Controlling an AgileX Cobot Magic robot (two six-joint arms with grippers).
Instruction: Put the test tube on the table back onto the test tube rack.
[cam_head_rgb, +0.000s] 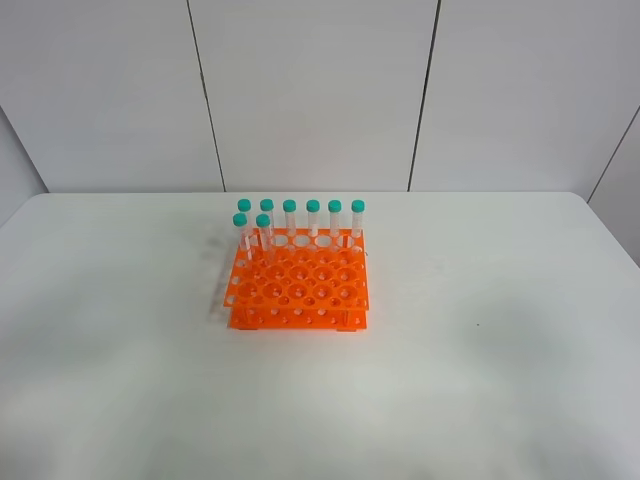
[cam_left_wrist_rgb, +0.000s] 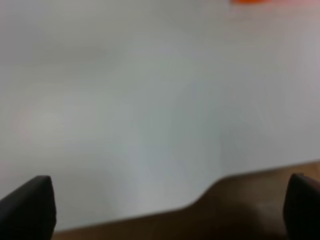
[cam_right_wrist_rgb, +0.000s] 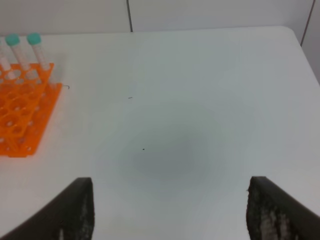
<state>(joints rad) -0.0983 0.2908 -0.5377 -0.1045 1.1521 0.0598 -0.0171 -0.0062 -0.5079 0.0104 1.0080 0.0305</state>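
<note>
The orange test tube rack (cam_head_rgb: 300, 285) stands mid-table on the white table (cam_head_rgb: 480, 300), with several teal-capped tubes (cam_head_rgb: 313, 218) upright in its far rows. No test tube lying on the table shows in any view. Neither gripper appears in the exterior high view. My left gripper (cam_left_wrist_rgb: 167, 202) is open with nothing between its dark fingertips (cam_left_wrist_rgb: 30, 207); it hangs over the table's edge, and a blurred sliver of the rack (cam_left_wrist_rgb: 255, 1) shows far off. My right gripper (cam_right_wrist_rgb: 172, 202) is open and empty over bare table, with the rack (cam_right_wrist_rgb: 22, 115) and two tubes (cam_right_wrist_rgb: 37, 50) off to one side.
White wall panels (cam_head_rgb: 310, 90) rise behind the table's far edge. In the left wrist view the table's edge gives way to brown floor (cam_left_wrist_rgb: 240, 210). A few tiny dark specks (cam_right_wrist_rgb: 143, 148) mark the tabletop.
</note>
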